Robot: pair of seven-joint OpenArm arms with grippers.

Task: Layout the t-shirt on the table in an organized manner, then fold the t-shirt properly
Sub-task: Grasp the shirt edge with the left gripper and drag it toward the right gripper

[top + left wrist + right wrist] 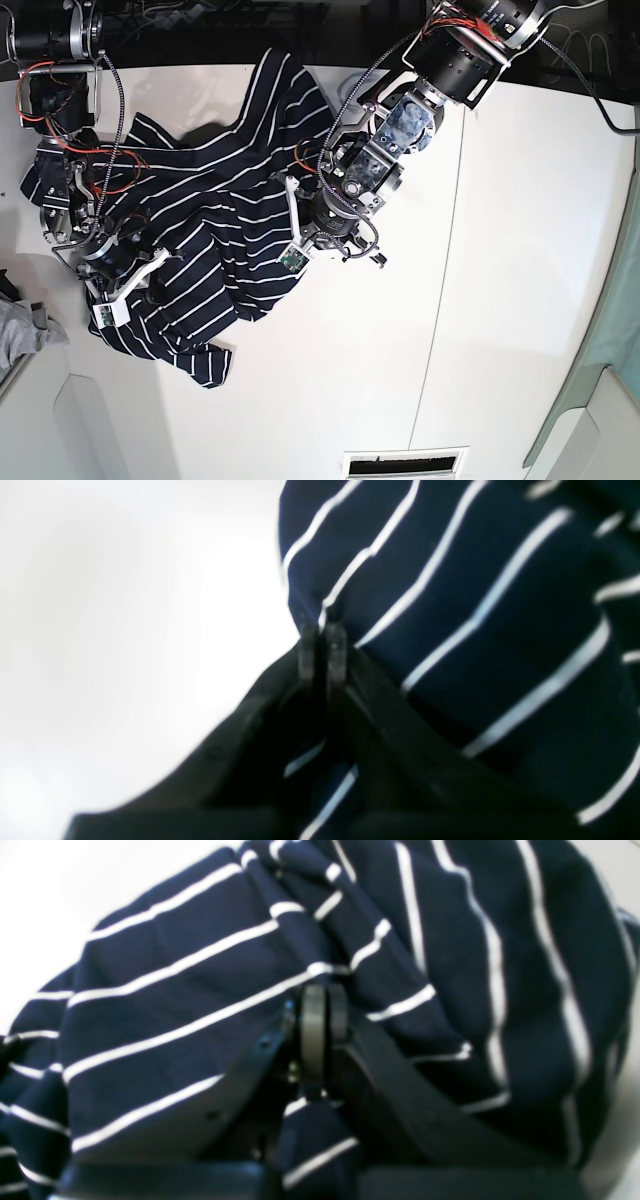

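The t-shirt (215, 225) lay crumpled on the left half of the white counter (500, 300), its striped fabric bunched in folds, with one corner trailing toward the counter's near edge.

Left gripper (322, 630): the jaws were pressed together at the edge of the t-shirt (475, 630). In the left wrist view, the two fingertips (308, 650) stood side by side with only a thin dark line between them, and a pinch of navy cloth rose directly from their tips. Bare counter (125, 630) lay to one side of the jaws.

Right gripper (323, 995): the jaws were pressed together in the middle of the t-shirt (200, 990). Striped fabric surrounded the fingertips (313, 1030) on all sides, and a fold of cloth showed between the finger bases below.

In the base view, the left gripper (292, 228) sat at the shirt's right edge, and the right gripper (150, 270) sat over its lower left portion. A small grey cloth (20, 332) lay at the counter's left edge, apart from the shirt.
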